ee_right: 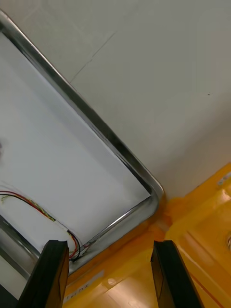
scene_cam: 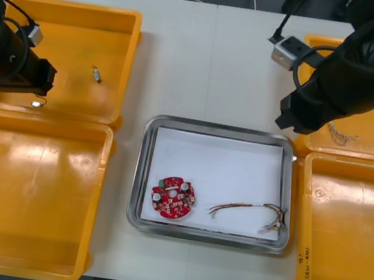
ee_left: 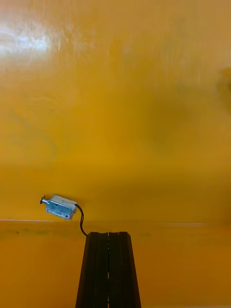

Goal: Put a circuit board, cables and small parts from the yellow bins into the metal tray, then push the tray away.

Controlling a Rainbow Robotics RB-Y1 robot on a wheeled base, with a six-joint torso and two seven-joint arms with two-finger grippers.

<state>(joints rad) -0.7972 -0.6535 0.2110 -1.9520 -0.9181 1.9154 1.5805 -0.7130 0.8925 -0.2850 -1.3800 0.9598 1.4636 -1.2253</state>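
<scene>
From above, each arm's bulk hides its own fingers, the left over the far left yellow bin (scene_cam: 73,11) where a small metal part (scene_cam: 96,73) lies loose, while the white-lined metal tray (scene_cam: 143,169) on the light table (scene_cam: 184,57) holds the red circuit board (scene_cam: 172,197) and a red and yellow cable (scene_cam: 247,210); dark floor shows beyond the far edge. The right wrist view shows the right gripper (ee_right: 109,274) spread on nothing above the tray's corner, the cable's end half hidden behind one finger. In the left wrist view the left gripper (ee_left: 108,269) is pressed together over the bin floor, and a second small metal part (ee_left: 60,207) sits just beside its tips; whether its black wire is nipped I cannot tell.
</scene>
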